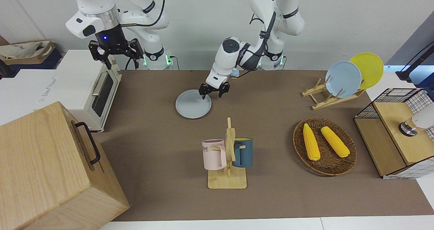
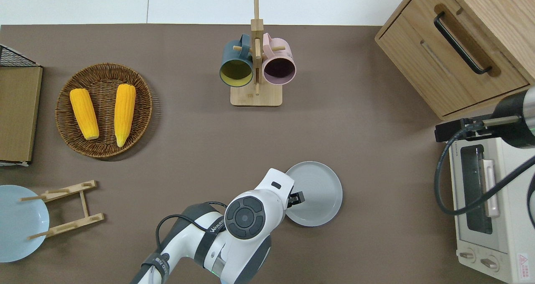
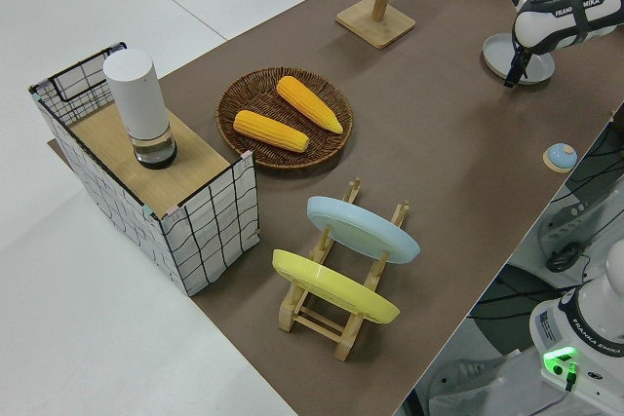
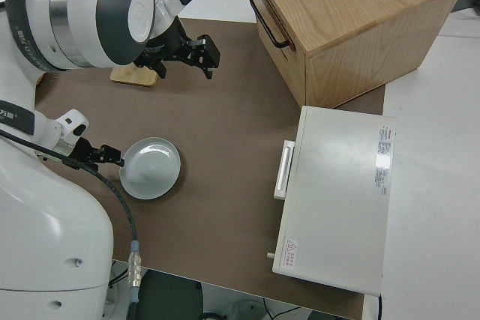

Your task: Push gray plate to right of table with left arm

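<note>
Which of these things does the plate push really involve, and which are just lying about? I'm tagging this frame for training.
Part of the job:
gray plate
left gripper, at the plate's edge
table

Just lying about:
mug rack
wicker basket holding two corn cobs
plate rack
toaster oven
wooden cabinet
right arm, parked

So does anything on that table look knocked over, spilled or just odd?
Nothing stands out. The gray plate lies flat on the table with the left gripper at its edge. Both mugs hang on their stand, both corn cobs lie in the wicker basket, and two plates sit in the wooden rack.
</note>
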Robot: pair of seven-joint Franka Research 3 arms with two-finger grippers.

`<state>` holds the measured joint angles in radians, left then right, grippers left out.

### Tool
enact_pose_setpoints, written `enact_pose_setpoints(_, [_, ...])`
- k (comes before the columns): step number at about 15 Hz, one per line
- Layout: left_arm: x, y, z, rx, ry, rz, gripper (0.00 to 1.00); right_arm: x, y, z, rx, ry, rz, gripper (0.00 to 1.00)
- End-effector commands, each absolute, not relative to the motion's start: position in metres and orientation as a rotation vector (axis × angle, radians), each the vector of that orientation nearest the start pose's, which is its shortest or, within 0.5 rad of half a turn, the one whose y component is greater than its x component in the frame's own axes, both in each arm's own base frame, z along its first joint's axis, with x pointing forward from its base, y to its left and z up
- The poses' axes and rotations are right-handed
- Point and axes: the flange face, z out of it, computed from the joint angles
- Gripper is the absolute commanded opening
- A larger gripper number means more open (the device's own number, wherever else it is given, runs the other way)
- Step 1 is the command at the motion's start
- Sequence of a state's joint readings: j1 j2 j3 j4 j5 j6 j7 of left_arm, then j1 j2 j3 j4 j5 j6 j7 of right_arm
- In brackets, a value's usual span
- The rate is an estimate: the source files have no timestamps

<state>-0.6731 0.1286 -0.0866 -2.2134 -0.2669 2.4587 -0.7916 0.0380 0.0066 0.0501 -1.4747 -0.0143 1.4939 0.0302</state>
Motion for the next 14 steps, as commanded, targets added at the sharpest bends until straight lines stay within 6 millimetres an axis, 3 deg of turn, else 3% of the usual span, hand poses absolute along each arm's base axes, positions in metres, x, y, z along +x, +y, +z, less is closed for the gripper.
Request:
enact_pose_setpoints(1, [0.409,-0.353,0.366,-3.305,-0.312,0.118,0.99,0.544,0.047,0.662,-3.132,-0.088,-0.014,0.983])
enact_pose_setpoints(7, [0.429,-0.286,0.425,-3.206,-0.207,0.096,0.99,0.544,0.047,0.662,-3.132,-0.088,-0.014,0.983])
enact_pose_setpoints(14, [0.491,-0.16,0.514,-3.214,-0.062,0.25,0.99,0.544,0.047,0.662,-3.132,-0.088,-0.014,0.983])
